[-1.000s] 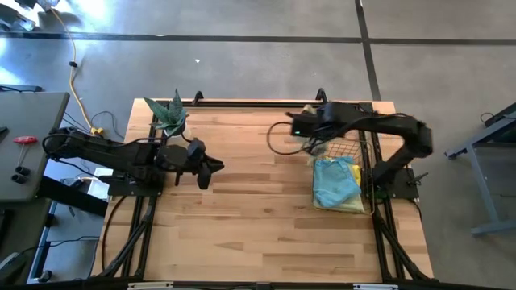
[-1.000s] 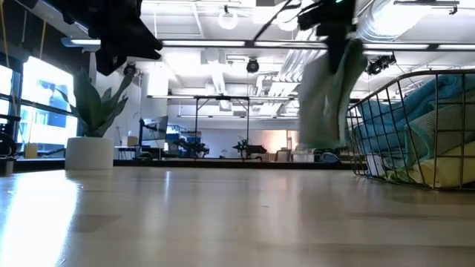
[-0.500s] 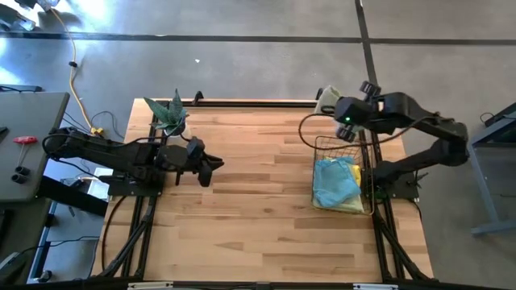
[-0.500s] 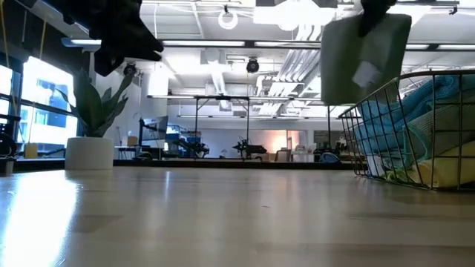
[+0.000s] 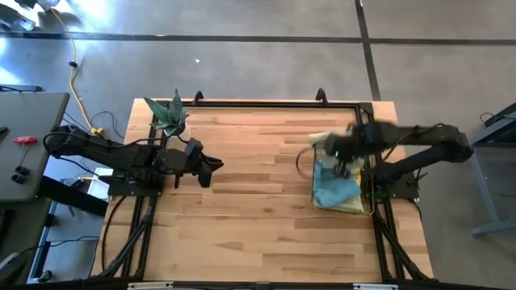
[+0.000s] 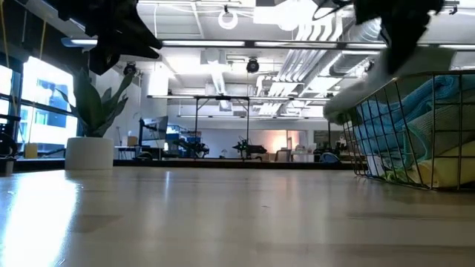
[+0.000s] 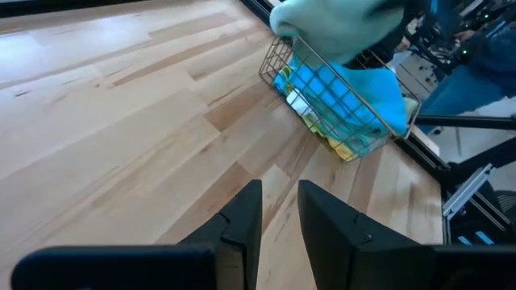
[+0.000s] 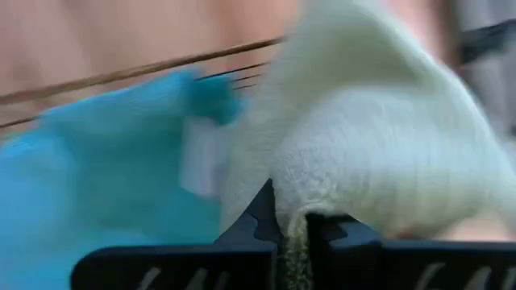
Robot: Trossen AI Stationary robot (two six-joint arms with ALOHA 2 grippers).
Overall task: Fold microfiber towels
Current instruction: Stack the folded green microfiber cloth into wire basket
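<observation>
The left gripper (image 5: pixel 211 167) hangs above the left part of the wooden surface (image 5: pixel 250 209), just inboard of that side's edge. A potted plant (image 5: pixel 168 115) stands behind it, near the far left corner. Its fingers (image 7: pixel 242 221) stand a narrow slot apart with nothing between them. Ahead of it, from its fingertips across to the wire basket (image 5: pixel 345 179), the boards lie bare, and the whole near half of the surface down to the front edge is open as well.

The right gripper (image 5: pixel 337 150) hovers over the far rim of the wire basket, close to the right edge of the surface and the black frame rail there. Its fingers (image 8: pixel 270 221) are pinched together on a pale green towel (image 8: pixel 363 137), which bunches up just past the fingertips and drapes over the basket rim; in the low view the pale cloth (image 6: pixel 356 93) shows at the basket's upper wires. Directly below and beyond this gripper, inside the basket, lies a light blue towel (image 5: pixel 334 181), with a yellow towel (image 5: pixel 351 205) showing under it at the basket's near end.
</observation>
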